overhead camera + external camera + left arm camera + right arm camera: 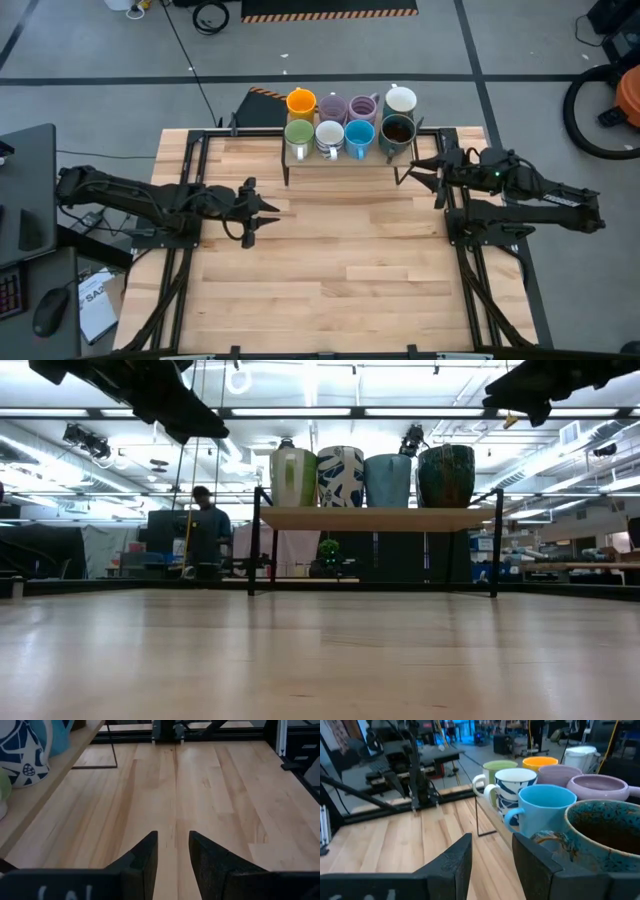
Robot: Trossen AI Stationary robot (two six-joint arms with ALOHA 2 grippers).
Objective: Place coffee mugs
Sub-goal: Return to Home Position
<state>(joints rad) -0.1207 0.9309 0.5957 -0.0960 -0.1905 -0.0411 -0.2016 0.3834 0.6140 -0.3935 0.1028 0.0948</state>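
Observation:
Eight coffee mugs stand upright in two rows on a small raised wooden shelf (345,160) at the table's far middle. The back row holds an orange mug (300,101), two pale purple mugs (333,108) and a white mug (400,100). In front stand a green mug (299,134), a white mug with blue pattern (329,135), a blue mug (359,134) and a dark mug (397,131). My left gripper (270,212) hovers open over the bare table, left of the shelf. My right gripper (410,172) is open just right of the dark mug (605,840), nothing between its fingers.
The shelf (370,518) stands on thin black legs (251,550) above the tabletop. Black frame rails (185,180) run along the table's left and right sides. Bare wood (340,270) fills the middle and near part. A person (205,540) stands far behind the table.

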